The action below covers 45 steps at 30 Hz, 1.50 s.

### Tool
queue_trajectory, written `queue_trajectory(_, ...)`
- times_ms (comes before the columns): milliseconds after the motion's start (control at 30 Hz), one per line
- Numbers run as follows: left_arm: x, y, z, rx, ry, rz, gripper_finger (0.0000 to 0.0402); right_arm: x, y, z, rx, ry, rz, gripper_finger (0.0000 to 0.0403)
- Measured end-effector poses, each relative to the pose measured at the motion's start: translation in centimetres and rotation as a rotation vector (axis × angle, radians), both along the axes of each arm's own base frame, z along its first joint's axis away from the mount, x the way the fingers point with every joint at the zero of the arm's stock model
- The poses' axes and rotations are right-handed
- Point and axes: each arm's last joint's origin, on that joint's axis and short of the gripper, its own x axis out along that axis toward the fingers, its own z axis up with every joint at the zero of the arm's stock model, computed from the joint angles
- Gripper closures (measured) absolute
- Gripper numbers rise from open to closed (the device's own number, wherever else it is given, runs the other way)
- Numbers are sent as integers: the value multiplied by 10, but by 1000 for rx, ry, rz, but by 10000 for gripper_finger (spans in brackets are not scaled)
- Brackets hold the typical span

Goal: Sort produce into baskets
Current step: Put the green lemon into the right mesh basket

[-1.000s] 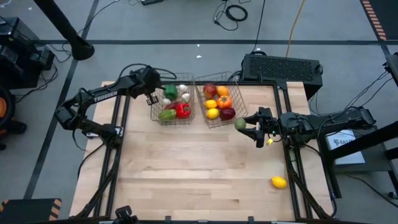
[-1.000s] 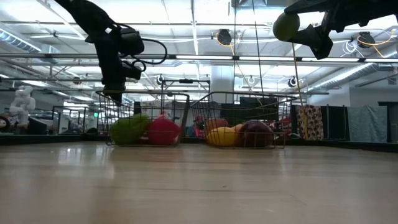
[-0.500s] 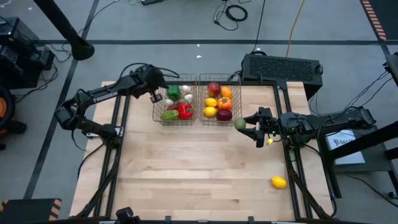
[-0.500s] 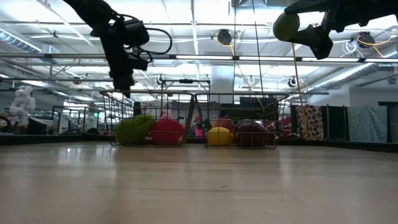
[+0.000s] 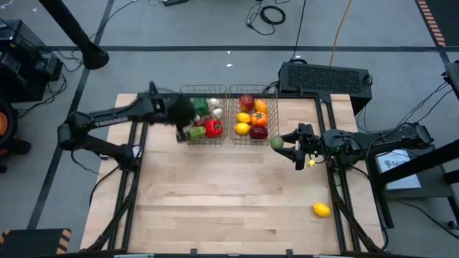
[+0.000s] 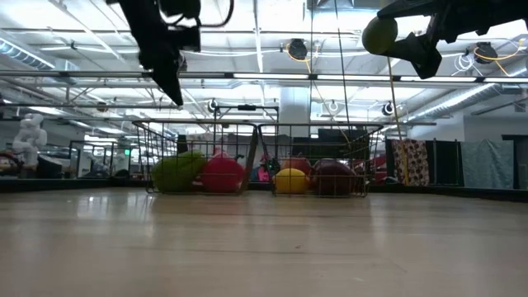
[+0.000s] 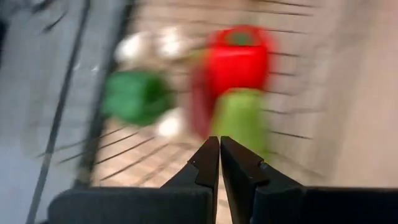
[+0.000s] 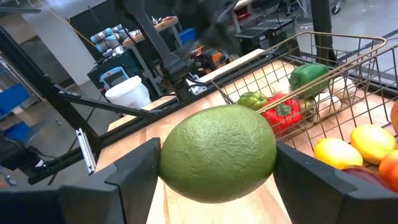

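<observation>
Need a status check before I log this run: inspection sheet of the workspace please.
Surface: wooden table, mostly bare.
Job's things: two wire baskets side by side; left basket holds peppers and garlic, right basket holds apples, lemons and orange fruit. A lemon lies loose near the table's right edge.
Clutter: nothing seen on the table.
Grippers: left gripper shut and empty, above the left basket. Right gripper holds a green fruit in the air just right of the right basket.
Cables: loose cables on the floor beyond the table.
Surroundings: black box behind the table.
</observation>
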Motion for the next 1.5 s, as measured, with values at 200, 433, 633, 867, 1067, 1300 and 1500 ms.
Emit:
queue_trajectory(200, 18, -68, -21, -73, 42, -181, 378, 0, 0, 0, 11, -1, 0, 129)
queue_trajectory(433, 13, -98, -43, -35, 118, -208, 378, 0, 0, 1, 6, -6, 1, 129)
queue_trajectory(633, 14, -94, -55, -29, 103, -197, 378, 0, -1, 1, -1, -9, -33, 129)
queue_trajectory(867, 17, -85, -57, 4, 80, -187, 378, 0, -1, 2, -6, -19, -58, 129)
queue_trajectory(1067, 16, -76, -57, 42, 92, -175, 378, 0, -1, 2, -7, -19, -58, 129)
queue_trajectory(1300, 16, -68, -57, 60, 103, -179, 378, 0, -2, 2, -10, -23, -77, 129)
queue_trajectory(1500, 16, -59, -56, 75, 107, -177, 378, -1, -7, 3, -19, -36, -247, 129)
